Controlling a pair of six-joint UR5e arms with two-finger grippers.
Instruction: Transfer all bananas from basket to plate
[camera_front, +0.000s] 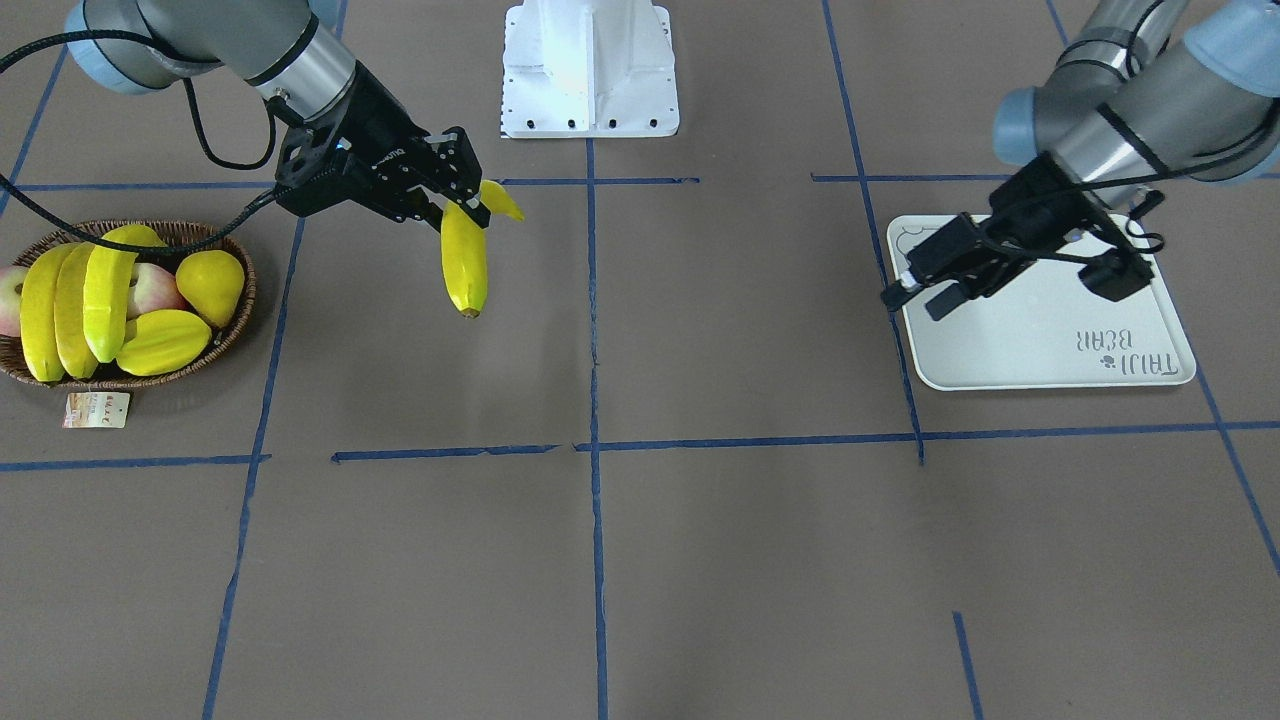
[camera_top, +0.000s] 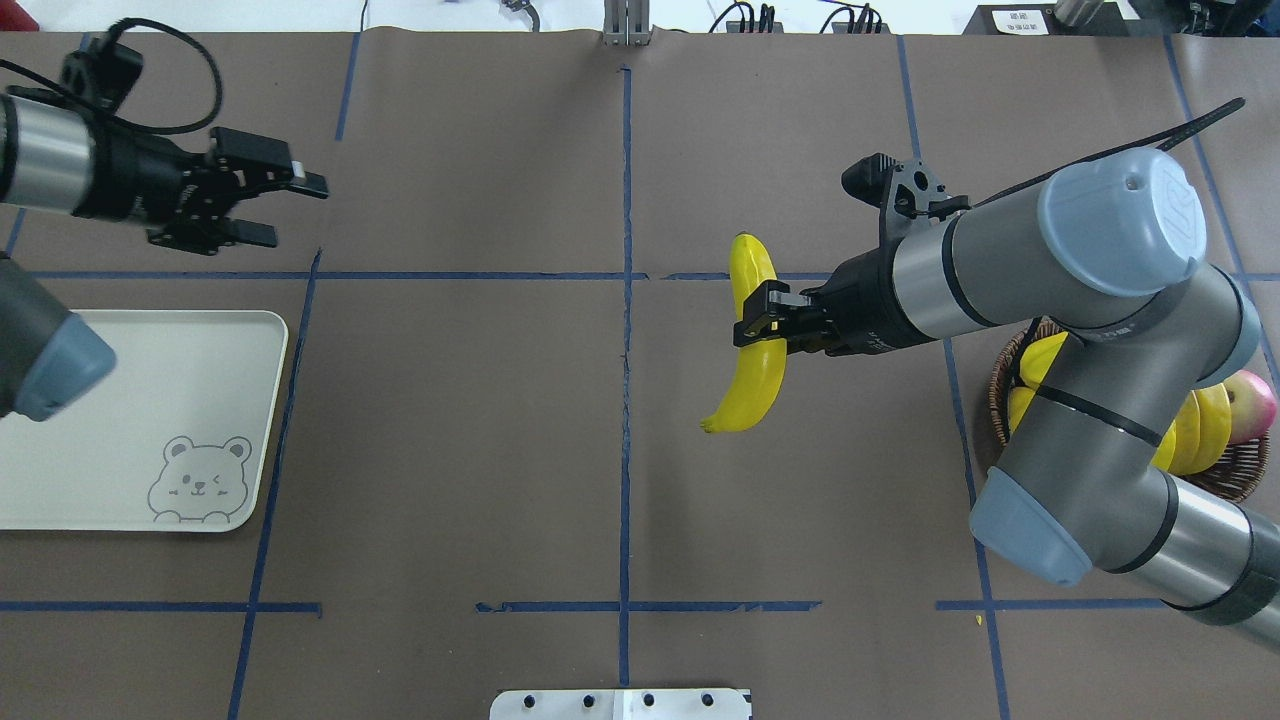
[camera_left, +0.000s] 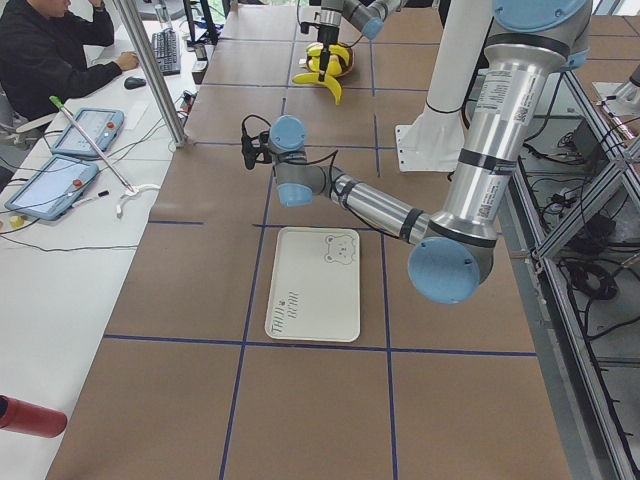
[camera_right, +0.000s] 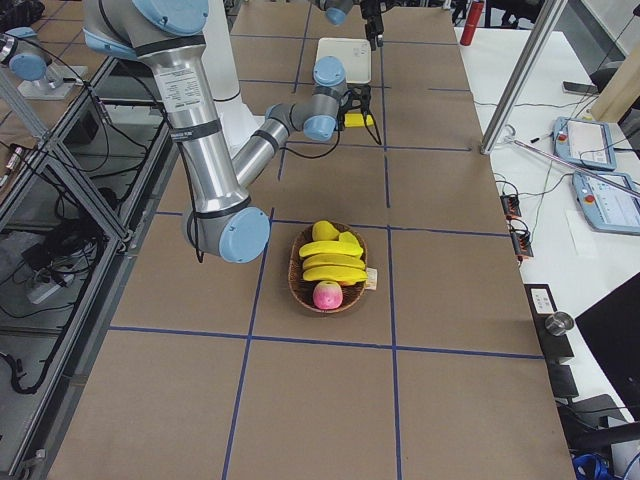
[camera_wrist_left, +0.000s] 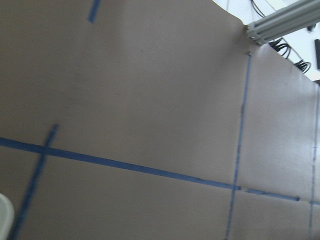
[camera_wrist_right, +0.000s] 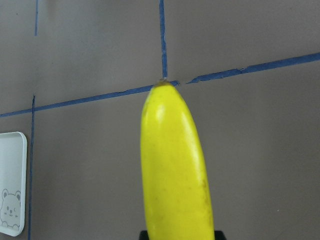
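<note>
Table (camera_top: 480, 450): brown, crossed with blue tape lines (camera_top: 625, 400). My right arm (camera_top: 1100, 230) bends above the basket and slants steeply down toward the table's middle; my left arm (camera_top: 40, 160) slants down over the far left side. The plate (camera_top: 130, 400) lies flat by the left edge, the basket (camera_front: 247, 295) by the right edge, with three bananas (camera_front: 70, 310) among other fruit (camera_front: 210, 285). My right gripper (camera_top: 755, 325) is clamped across the fourth banana (camera_top: 750, 390), held in the air between basket and plate. My left gripper (camera_top: 290, 210) hangs beyond the plate's far corner, fingers spread apart.
</note>
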